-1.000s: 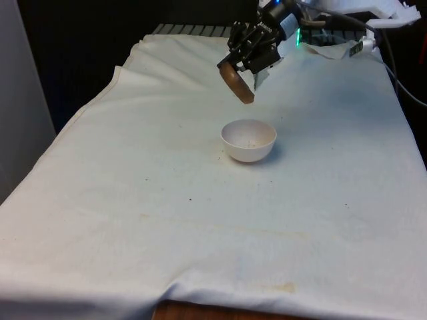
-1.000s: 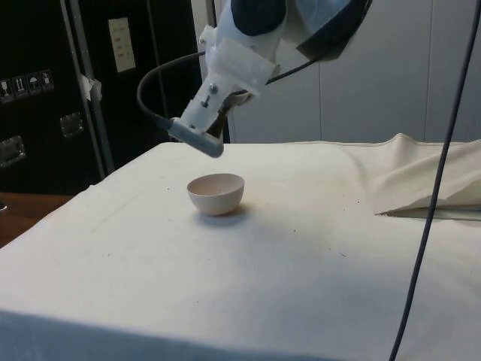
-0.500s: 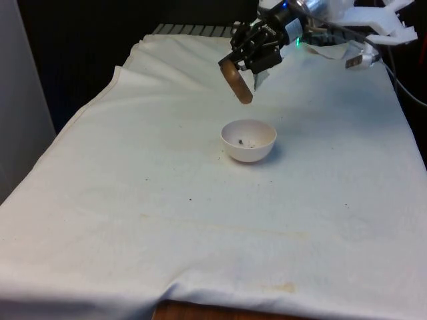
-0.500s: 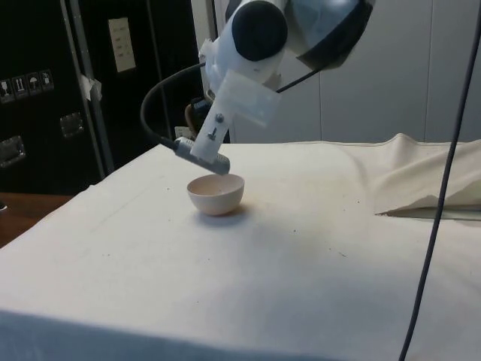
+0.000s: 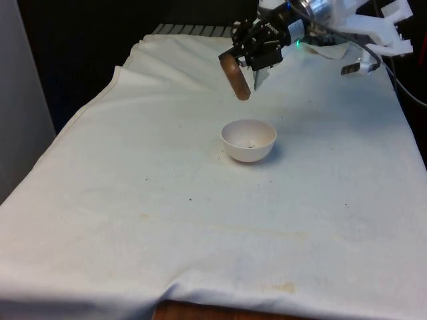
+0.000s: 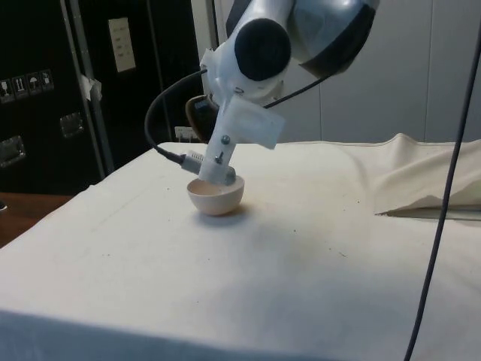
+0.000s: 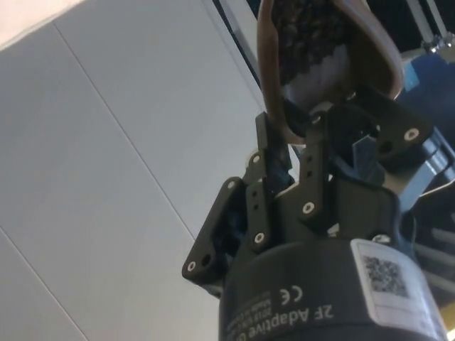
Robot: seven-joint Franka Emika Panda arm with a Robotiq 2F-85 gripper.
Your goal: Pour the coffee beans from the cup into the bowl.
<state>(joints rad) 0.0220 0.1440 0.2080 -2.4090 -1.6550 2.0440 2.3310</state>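
White cloth (image 5: 167, 220) covers the surface, bare at its near end. At mid-surface a small white bowl (image 5: 249, 139) sits upright, a few dark coffee beans (image 5: 251, 142) scattered in its bottom. Beyond and above it, a little towards the front view's left, the gripper (image 5: 248, 59) holds a brown cup (image 5: 235, 77) tipped steeply, mouth angled down towards the bowl's far rim. The fingers (image 7: 316, 153) are clamped on the cup's wall. The wrist view shows a dark mass of beans inside the cup (image 7: 313, 35).

The pour appears to be under way, with most of the load seemingly yet to leave. The next move likely calls for a steeper tilt, with the cup's lip kept over the bowl so no beans land on the cloth.
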